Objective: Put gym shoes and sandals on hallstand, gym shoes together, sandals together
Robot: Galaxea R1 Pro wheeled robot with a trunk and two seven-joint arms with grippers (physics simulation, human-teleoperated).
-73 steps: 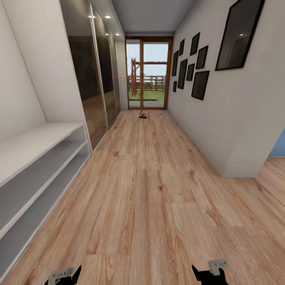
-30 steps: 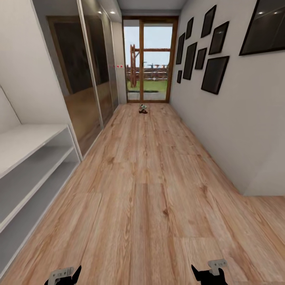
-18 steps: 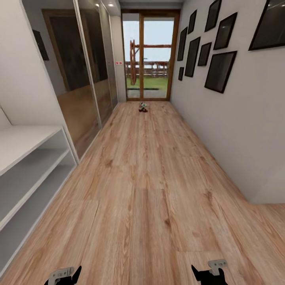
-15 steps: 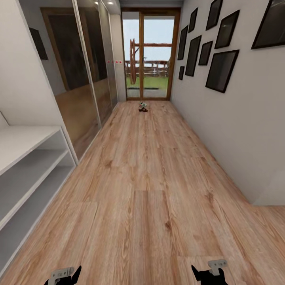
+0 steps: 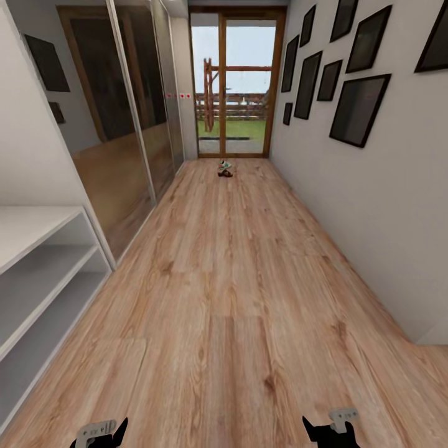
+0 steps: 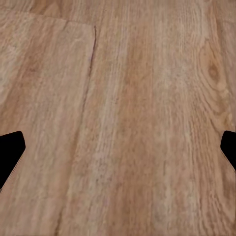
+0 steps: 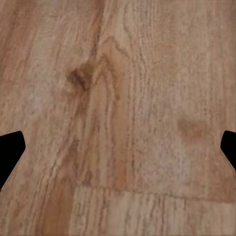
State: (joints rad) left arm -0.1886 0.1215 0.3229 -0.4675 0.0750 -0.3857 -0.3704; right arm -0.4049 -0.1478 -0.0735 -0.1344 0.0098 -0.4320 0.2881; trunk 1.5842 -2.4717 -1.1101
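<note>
A plain white open shelf unit (image 5: 43, 274) stands along the wall to the left of the left fingers (image 5: 99, 432), and beyond it run mirrored sliding doors (image 5: 130, 130). The wood-plank floor (image 5: 230, 267) stretches bare ahead of both sets of fingers to a glass door (image 5: 233, 87) at the far end. A small heap of shoes (image 5: 224, 168) lies on the floor just before that door, far ahead and between the two sets of fingers; too small to tell apart. Dark picture frames (image 5: 358, 109) hang on the wall beyond the right fingers (image 5: 330, 429). Both sets of fingers are spread wide, holding nothing, above bare planks.
</note>
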